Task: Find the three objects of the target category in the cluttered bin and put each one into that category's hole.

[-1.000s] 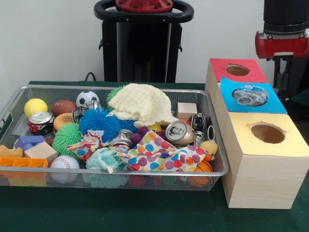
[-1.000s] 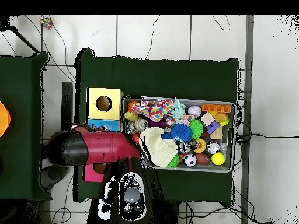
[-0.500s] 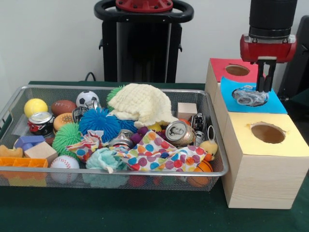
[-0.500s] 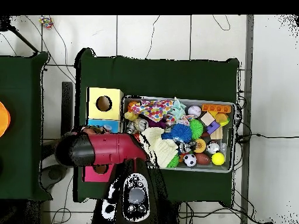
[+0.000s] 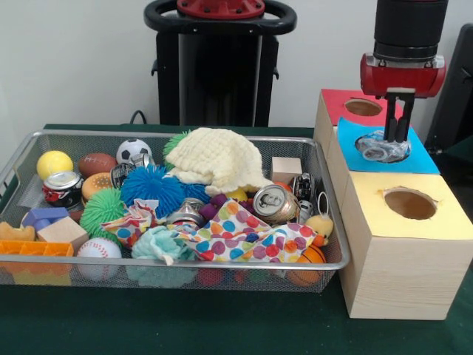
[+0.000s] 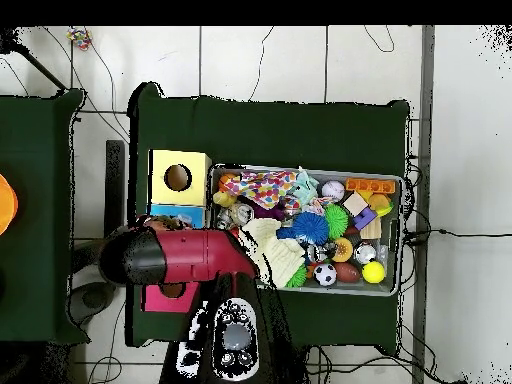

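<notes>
Crumpled plastic (image 5: 382,147) just under gripper (image 5: 394,137)

I saw a red-topped wooden box (image 5: 361,108), a blue-topped wooden box (image 5: 384,148), a yellow-topped wooden box (image 5: 409,205), a white polka-dotted cloth (image 5: 247,235) and a cream knitted hat (image 5: 216,159).

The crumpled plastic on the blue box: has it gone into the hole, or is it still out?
Still out. The crumpled plastic sits on top of the hole in the blue box, with the gripper just above it.
</notes>
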Controlling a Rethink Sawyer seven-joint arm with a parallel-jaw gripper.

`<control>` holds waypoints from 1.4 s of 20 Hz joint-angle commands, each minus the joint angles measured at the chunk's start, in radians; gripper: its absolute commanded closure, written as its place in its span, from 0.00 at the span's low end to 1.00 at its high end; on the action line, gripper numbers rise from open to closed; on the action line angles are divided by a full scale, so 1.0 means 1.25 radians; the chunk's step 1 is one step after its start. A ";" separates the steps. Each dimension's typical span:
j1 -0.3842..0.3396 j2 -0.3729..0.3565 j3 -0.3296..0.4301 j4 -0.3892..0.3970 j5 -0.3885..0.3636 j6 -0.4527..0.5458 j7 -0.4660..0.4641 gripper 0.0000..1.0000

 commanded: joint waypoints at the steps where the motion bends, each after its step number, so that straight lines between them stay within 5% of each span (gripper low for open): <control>1: 0.003 0.031 -0.001 0.034 -0.012 0.038 0.098 1.00; 28: 0.047 0.039 -0.027 0.091 0.002 0.005 0.134 1.00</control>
